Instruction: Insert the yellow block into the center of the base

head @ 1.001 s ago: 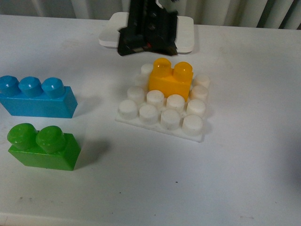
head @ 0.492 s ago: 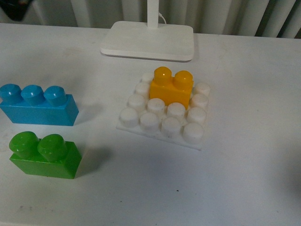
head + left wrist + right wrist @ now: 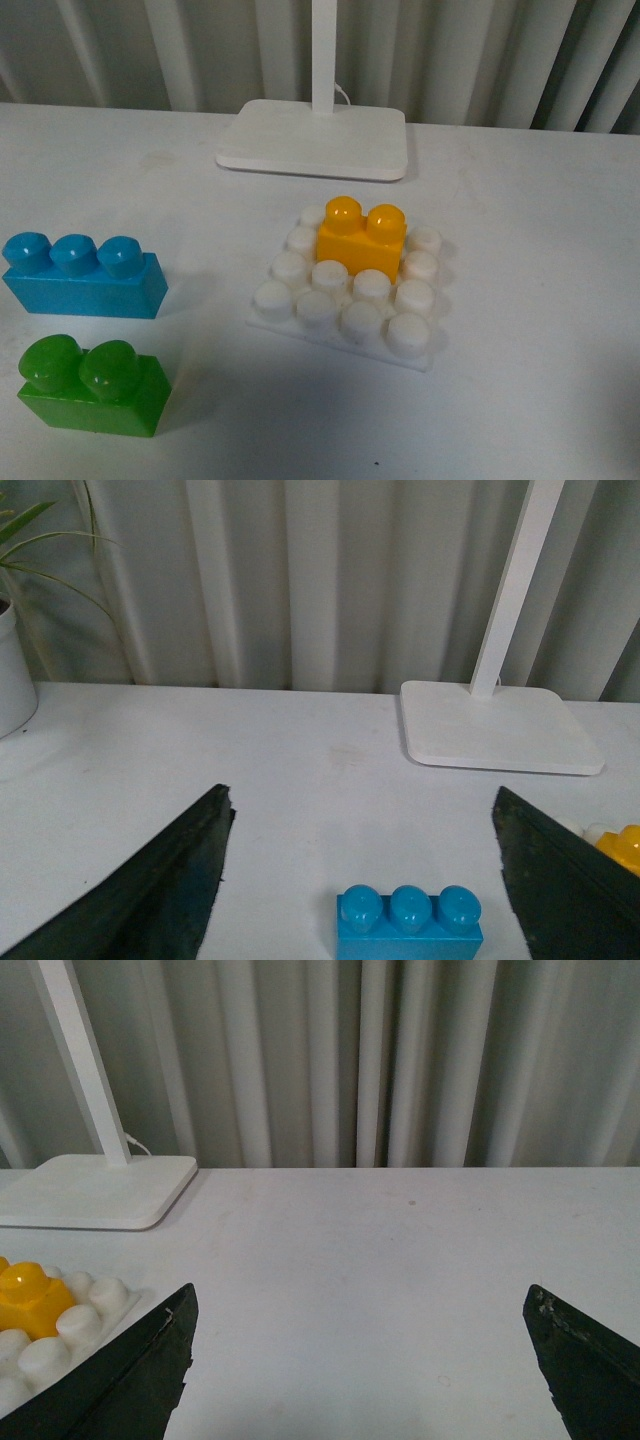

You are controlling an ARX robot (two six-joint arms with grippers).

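The yellow block (image 3: 361,241) sits upright on the white studded base (image 3: 350,320), pressed onto the base's middle studs toward the back. It also shows partly in the right wrist view (image 3: 30,1298) and at the edge of the left wrist view (image 3: 622,848). Neither arm shows in the front view. My left gripper (image 3: 362,880) is open and empty, with the blue brick (image 3: 408,924) on the table between its fingers. My right gripper (image 3: 360,1360) is open and empty over bare table, to the right of the base (image 3: 90,1305).
A blue three-stud brick (image 3: 82,277) and a green two-stud brick (image 3: 88,387) lie on the table to the left of the base. A white lamp foot (image 3: 314,138) with a pole stands behind the base. A potted plant (image 3: 15,670) stands at the far left.
The dark gripper that was just behind the yellow block two seconds ago has left the front view. The view has shifted, so all objects sit lower in the picture. The block stays on the base.
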